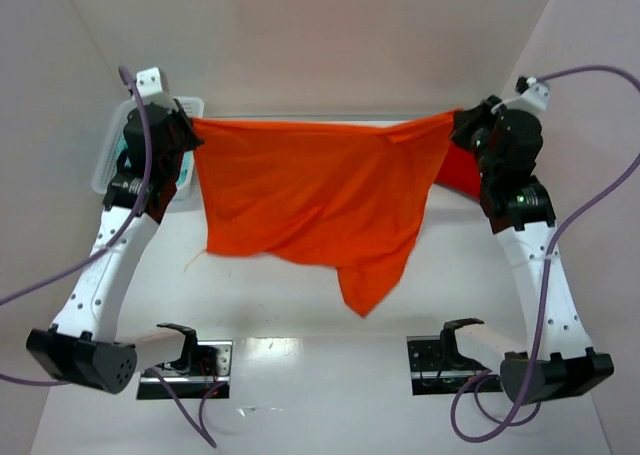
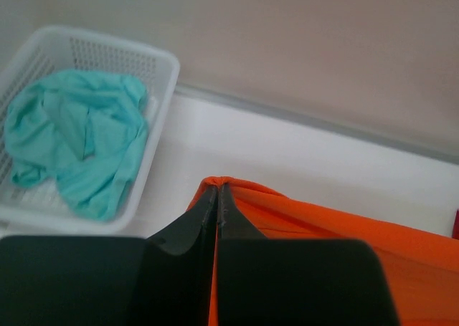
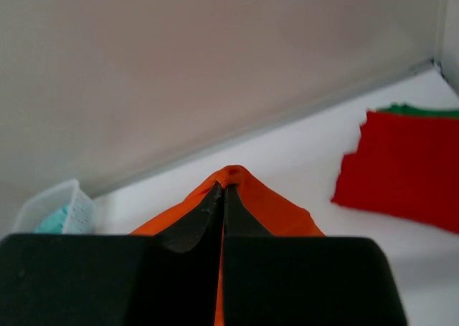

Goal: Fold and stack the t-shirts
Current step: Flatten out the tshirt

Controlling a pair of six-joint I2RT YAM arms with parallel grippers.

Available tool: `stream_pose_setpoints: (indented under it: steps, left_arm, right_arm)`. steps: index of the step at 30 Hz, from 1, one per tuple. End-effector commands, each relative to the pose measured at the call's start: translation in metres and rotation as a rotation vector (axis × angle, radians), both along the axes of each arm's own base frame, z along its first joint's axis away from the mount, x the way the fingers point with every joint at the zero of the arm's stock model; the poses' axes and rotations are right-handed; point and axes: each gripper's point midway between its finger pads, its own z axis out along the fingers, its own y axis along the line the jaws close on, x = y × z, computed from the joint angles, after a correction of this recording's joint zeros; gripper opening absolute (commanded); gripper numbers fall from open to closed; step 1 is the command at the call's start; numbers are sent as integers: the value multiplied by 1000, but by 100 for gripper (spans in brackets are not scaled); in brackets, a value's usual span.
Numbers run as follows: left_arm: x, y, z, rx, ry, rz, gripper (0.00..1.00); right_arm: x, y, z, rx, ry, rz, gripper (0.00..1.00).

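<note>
Top external view shows you the orange t-shirt stretched in the air between both arms, one corner hanging over the white table. Your left gripper is clenched on one top corner and your right gripper on the other. The folded red t-shirt lies far right, half hidden behind the right arm, with a green edge beyond it. A white mesh basket far left holds a teal cloth
</note>
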Motion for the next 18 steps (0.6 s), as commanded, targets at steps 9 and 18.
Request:
stream_pose_setpoints:
  steps: [9,18]
  left_arm:
    - [-127,18,143,-34,-366,-31,0]
    - [-260,36,129,-91,-433,-42,0]
  right_arm:
    - [-143,-27,167,1,-452,-65,0]
    - [-281,-30,182,36,-591,-3,0]
